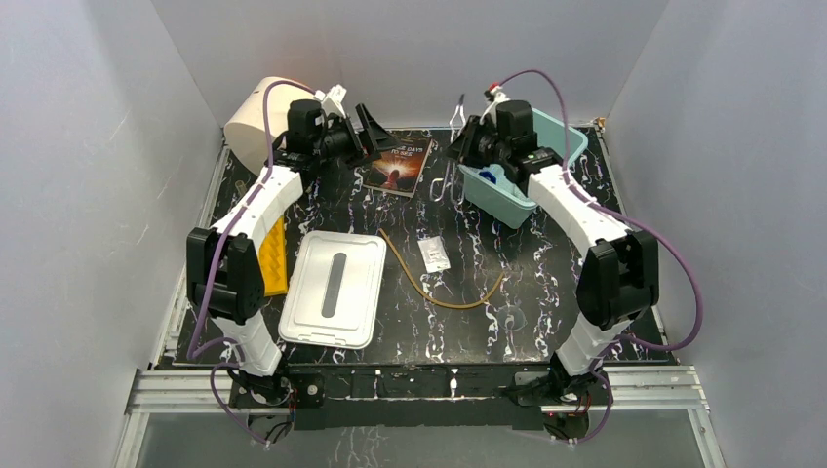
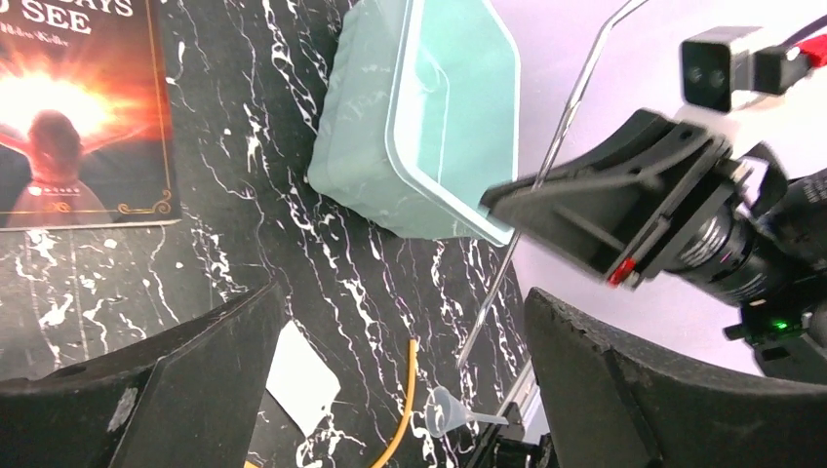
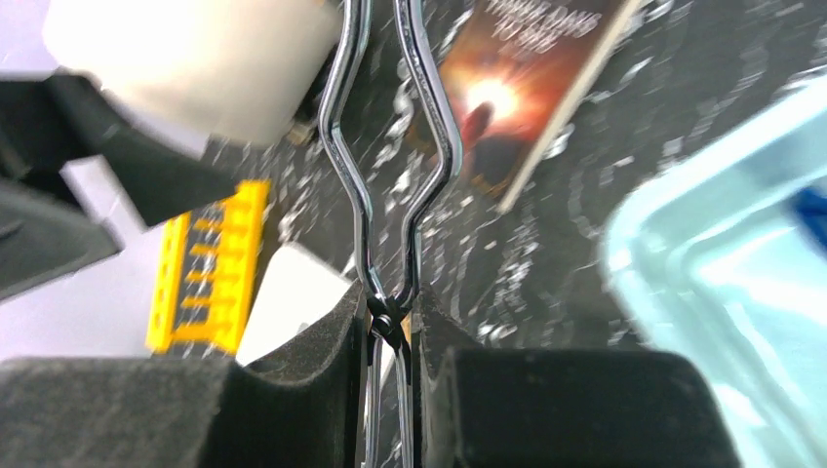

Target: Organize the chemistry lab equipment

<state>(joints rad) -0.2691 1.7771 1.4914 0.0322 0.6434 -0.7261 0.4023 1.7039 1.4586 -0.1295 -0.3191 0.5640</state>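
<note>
Metal tongs [image 3: 387, 314] are clamped in the right jaws, far side, just left of the teal bin [image 1: 509, 208]; we find the left jaws wide open.

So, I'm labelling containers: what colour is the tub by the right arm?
The tub is pale teal, clearest from the left wrist.

Robot test cell, plain white walls [image 1: 410, 49], black marbled table [image 1: 546, 292], aluminium frame [image 1: 419, 388], left arm [image 1: 244, 253] and right arm [image 1: 585, 229] bolted on
</note>
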